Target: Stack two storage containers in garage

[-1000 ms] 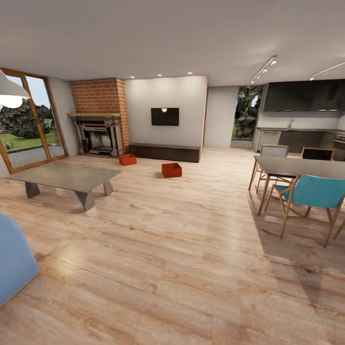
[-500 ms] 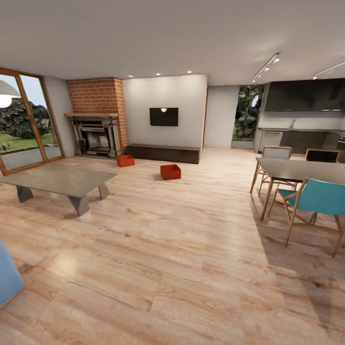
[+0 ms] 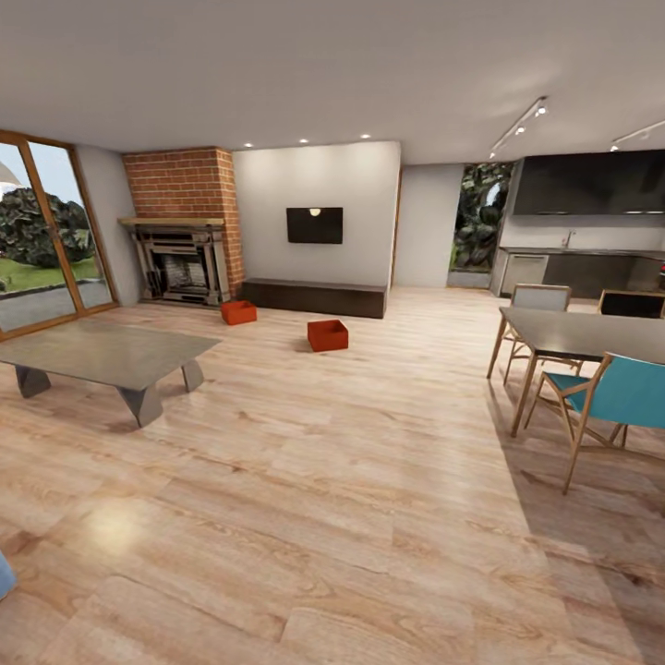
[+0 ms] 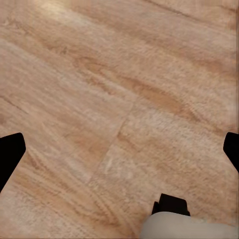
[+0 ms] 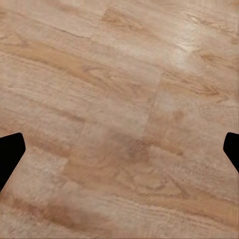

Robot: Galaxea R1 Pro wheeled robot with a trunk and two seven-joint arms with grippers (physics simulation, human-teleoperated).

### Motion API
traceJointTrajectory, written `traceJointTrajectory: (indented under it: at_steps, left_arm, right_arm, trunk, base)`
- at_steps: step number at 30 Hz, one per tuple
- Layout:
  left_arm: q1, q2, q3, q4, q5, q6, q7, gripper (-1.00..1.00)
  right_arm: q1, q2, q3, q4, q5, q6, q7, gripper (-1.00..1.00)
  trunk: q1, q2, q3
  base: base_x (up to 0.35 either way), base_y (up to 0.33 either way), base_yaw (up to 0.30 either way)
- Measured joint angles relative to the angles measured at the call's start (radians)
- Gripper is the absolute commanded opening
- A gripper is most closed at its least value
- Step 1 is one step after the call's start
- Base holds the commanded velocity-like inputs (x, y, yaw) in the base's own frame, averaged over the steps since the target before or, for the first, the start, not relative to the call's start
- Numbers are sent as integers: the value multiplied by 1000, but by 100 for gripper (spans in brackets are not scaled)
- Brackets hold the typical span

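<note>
From the head camera I see both storage containers on the living room's plank floor (image 3: 332,480): one container (image 3: 238,312) near the fireplace (image 3: 180,263), the other container (image 3: 328,334) out before the dark cabinet (image 3: 319,297). My wrist cameras give bare planks; left gripper (image 4: 119,149) and right gripper (image 5: 119,149) fingers seem spread wide, holding nothing.

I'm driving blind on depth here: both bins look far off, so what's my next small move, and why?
Probably keep rolling forward across the wood floor toward the nearer container. Both it and the other container sit well ahead, near the low cabinet, out of reach. Left gripper and right gripper are open over bare planks.
</note>
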State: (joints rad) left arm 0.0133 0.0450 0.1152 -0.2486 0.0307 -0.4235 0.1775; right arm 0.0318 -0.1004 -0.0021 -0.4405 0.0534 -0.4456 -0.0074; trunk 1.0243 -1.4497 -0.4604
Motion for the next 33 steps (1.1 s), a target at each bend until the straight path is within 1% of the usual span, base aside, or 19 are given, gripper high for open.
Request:
traceJointTrajectory:
  at_steps: [15,22,33]
  left_arm:
    - [0,-3,2,0,3,-10,-2,100]
    - [0,-3,1,0,2,-5,-2,100]
    - [0,-3,0,0,1,-1,0,100]
  right_arm:
    - [0,1,-2,2,-5,-5,-5,100]
    - [0,1,-2,2,-4,-4,-5,100]
    - [0,1,-2,1,-2,-3,-5,100]
  trunk:
    - [0,0,0]
    - [0,0,0]
    - [0,0,0]
  base:
    - [302,0,0]
    - [299,-4,0]
    - [323,-98,0]
